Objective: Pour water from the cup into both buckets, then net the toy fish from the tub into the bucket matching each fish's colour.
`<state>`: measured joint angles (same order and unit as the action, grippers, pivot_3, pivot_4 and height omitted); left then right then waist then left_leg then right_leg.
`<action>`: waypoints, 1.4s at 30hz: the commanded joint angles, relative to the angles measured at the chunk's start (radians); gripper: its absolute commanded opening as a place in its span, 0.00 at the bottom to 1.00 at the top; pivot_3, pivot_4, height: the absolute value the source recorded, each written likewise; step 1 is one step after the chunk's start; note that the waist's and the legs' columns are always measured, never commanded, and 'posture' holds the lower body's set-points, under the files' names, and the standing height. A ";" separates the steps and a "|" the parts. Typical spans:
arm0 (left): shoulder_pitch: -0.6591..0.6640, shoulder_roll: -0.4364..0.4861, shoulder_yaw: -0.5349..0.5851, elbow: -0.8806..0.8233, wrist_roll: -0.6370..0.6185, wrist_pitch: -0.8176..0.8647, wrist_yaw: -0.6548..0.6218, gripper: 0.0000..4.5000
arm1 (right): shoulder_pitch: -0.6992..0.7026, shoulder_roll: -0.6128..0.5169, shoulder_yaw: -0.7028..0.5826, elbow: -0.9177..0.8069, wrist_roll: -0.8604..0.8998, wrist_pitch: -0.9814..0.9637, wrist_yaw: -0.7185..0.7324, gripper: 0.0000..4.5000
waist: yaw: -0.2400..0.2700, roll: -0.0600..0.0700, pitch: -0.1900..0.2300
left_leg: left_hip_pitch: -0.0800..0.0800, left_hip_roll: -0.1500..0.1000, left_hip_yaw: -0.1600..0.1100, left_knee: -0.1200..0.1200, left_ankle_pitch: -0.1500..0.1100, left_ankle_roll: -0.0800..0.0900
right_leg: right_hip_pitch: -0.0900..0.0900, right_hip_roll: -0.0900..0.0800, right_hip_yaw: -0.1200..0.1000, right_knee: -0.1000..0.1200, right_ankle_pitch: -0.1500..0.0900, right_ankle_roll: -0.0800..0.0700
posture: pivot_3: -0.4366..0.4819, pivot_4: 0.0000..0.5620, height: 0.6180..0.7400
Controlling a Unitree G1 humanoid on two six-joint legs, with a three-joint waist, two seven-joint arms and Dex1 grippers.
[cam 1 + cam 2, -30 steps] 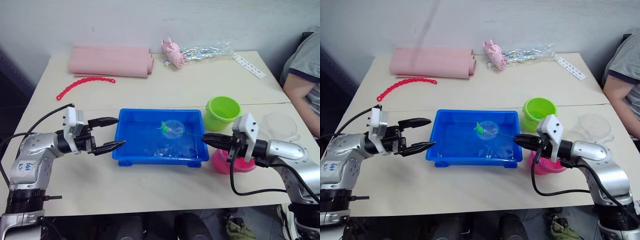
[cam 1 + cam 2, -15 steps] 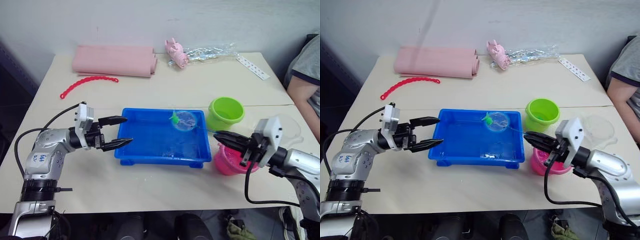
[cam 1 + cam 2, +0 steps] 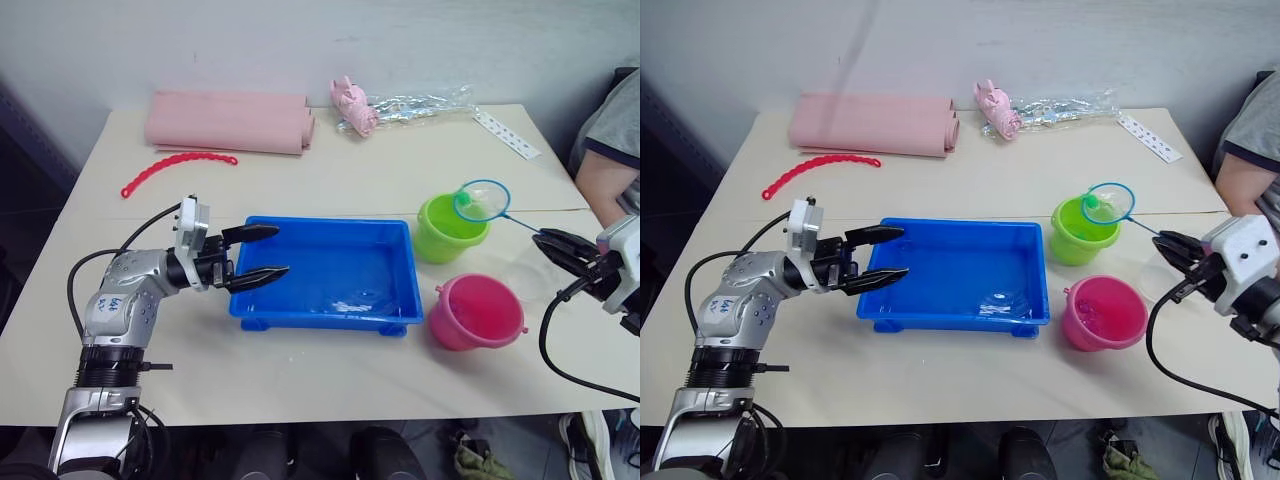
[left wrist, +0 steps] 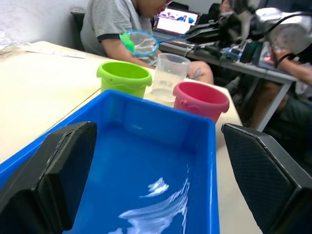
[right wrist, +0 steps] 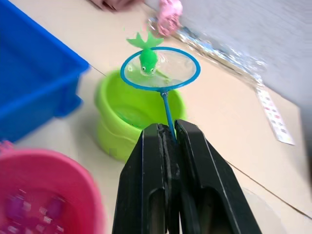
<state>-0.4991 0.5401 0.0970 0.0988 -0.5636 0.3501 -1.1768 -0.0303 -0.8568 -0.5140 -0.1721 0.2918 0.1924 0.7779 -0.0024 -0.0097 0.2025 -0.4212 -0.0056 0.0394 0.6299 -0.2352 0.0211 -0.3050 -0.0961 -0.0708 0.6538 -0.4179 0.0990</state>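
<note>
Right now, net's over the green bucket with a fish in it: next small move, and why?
Probably tip the net so the green fish drops. The right gripper, shut on its stick, holds the hoop above the lime green bucket, the matching colour.

Tub (image 3: 325,275) mid-table; green bucket (image 3: 445,230) just right of its far corner; pink bucket (image 3: 477,311) nearer, in front. Net (image 5: 161,69) over green bucket, fish (image 5: 146,58) in it; cup (image 4: 168,77) right of buckets.

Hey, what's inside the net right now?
A green toy fish sits in the net, its tail sticking up over the hoop. The right gripper holds the stick, with the hoop above the green bucket. The fish's underside is hidden.
</note>
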 commanded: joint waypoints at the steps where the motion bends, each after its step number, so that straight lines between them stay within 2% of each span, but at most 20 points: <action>1: -0.020 -0.020 -0.001 -0.046 -0.021 0.007 0.019 0.99 | -0.037 -0.048 0.021 0.072 -0.111 -0.147 -0.034 0.00 | 0.001 0.000 0.000 | 0.000 0.000 0.000 0.000 0.000 0.000 | 0.000 0.000 0.000 0.000 0.000 0.000 | 0.48 0.27 1.00; 12: -0.020 -0.045 -0.002 -0.026 0.000 -0.031 0.026 0.99 | -0.037 -0.116 0.107 0.185 -0.311 -0.470 -0.068 0.00 | 0.002 0.000 0.000 | 0.000 0.000 0.000 0.001 0.000 0.000 | 0.000 0.000 -0.001 0.000 0.000 0.000 | 0.48 0.27 1.00; 19: -0.015 -0.063 -0.006 -0.017 0.006 -0.071 0.018 0.99 | -0.029 -0.153 0.129 0.228 -0.573 -0.675 -0.261 0.00 | 0.002 0.000 0.000 | 0.000 0.000 0.000 0.001 0.000 0.000 | 0.000 0.000 0.000 0.000 0.000 0.000 | 0.48 0.27 1.00; 29: -0.021 -0.077 0.004 0.004 0.002 -0.127 -0.002 0.99 | -0.054 -0.273 0.208 0.354 -0.787 -0.867 -0.434 0.00 | 0.001 0.000 0.000 | 0.000 0.000 0.000 0.001 0.000 0.000 | 0.000 0.000 0.000 0.000 0.000 0.000 | 0.48 0.27 1.00; 34: -0.033 -0.120 0.053 -0.009 -0.069 -0.095 0.047 0.99 | -0.085 -0.293 0.244 0.389 -0.829 -0.921 -0.497 0.00 | 0.001 0.000 0.000 | 0.000 0.000 0.000 0.001 0.001 0.000 | 0.000 0.000 0.000 0.000 0.000 0.000 | 0.48 0.27 1.00; 38: -0.024 -0.117 0.060 -0.014 -0.069 -0.093 0.056 0.99 | -0.100 -0.301 0.252 0.393 -0.832 -0.913 -0.517 0.00 | 0.001 0.000 0.000 | 0.000 0.000 0.000 0.001 0.001 0.000 | 0.000 0.000 0.000 0.000 0.000 0.000 | 0.48 0.27 1.00; 42: -0.016 -0.107 0.064 -0.024 -0.073 -0.086 0.042 0.99 | -0.121 -0.251 0.233 0.383 -0.605 -0.842 -0.429 0.00 | 0.000 0.000 0.000 | 0.000 0.000 0.000 0.001 0.001 0.000 | 0.000 0.000 0.000 0.001 0.000 0.000 | 0.48 0.27 1.00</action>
<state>-0.5115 0.4167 0.1429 0.1119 -0.6087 0.2617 -1.1249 -0.1395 -1.1165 -0.2445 0.2281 -0.4329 -0.6749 0.3125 -0.0024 -0.0096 0.2025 -0.4214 -0.0053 0.0395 0.6314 -0.2346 0.0211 -0.3047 -0.0960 -0.0713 0.6544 -0.4179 0.0990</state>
